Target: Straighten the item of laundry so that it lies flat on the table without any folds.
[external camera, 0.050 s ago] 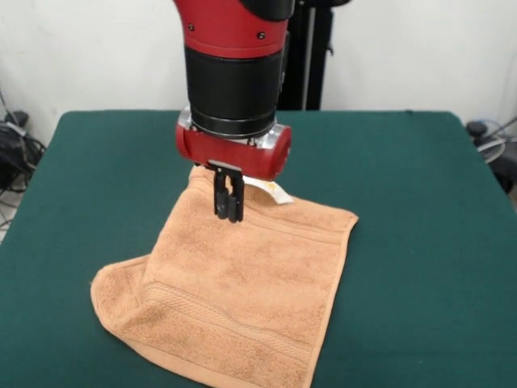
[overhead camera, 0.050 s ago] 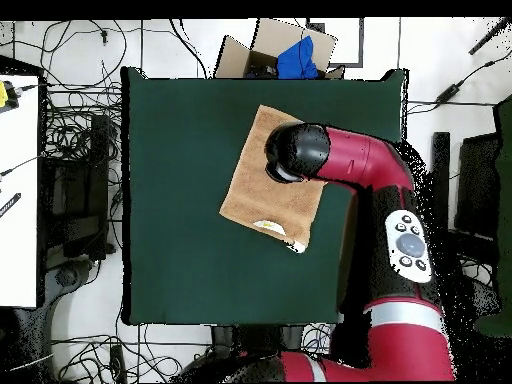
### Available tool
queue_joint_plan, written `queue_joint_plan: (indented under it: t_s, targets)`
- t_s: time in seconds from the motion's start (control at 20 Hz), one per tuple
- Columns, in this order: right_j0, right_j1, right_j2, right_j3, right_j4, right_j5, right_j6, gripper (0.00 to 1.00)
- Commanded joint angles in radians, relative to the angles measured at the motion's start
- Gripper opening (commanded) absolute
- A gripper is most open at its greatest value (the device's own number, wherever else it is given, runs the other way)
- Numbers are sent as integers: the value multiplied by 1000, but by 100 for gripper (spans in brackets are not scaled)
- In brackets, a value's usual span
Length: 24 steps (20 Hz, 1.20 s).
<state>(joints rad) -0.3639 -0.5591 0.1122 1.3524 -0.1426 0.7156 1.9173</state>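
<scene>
The gripper [external camera, 0.050 s ago: 229,206] hangs over the middle of the towel [external camera, 0.050 s ago: 242,299], its two black fingers [external camera, 0.050 s ago: 235,202] close together with nothing between them, tips well above the cloth. The white tag [external camera, 0.050 s ago: 273,191] lies at the towel's far edge. The towel rests on the table [external camera, 0.050 s ago: 420,242], its near left corner folded under.
</scene>
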Motion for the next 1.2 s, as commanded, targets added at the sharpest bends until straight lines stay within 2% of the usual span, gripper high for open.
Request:
queue_joint_plan:
  t_s: [0.05,0.65,1.2]
  targets:
    - [26,33,-30,117,41,13,205,0]
    - [68,79,-52,111,55,-30,254,0]
    - [171,125,-119,133,127,-97,376,0]
